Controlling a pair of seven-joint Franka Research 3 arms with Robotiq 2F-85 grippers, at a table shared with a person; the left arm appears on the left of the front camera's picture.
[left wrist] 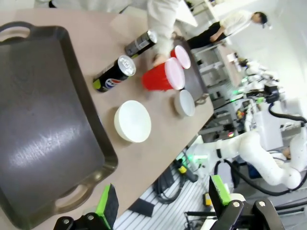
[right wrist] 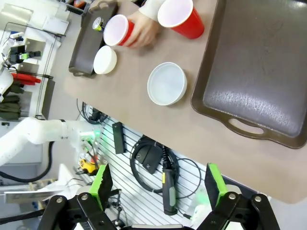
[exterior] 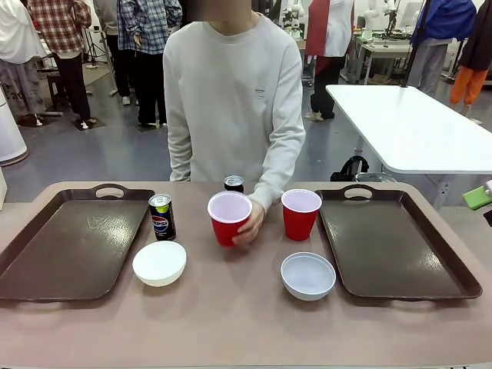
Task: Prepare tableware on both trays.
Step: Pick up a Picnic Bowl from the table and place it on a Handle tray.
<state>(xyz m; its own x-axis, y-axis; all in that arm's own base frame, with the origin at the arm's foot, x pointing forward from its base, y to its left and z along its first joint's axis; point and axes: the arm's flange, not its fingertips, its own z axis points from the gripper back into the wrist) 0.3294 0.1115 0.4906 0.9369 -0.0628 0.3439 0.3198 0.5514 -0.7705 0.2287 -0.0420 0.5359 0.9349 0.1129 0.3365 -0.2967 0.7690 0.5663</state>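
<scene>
All the tableware sat on the table between the left tray and right tray: two bowls, two cans and a cup. The person's hand held the other cup tilted. My left gripper hung spread by the left tray's near corner. My right gripper was also spread, at the table's right side.

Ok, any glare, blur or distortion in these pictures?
Front view: sharp and evenly lit, with a pale sheen on the left tray. Left wrist view: the scene is tilted, and a bright glare streak runs across that tray. Right wrist view: soft reflections on the right tray, scene rotated.
</scene>
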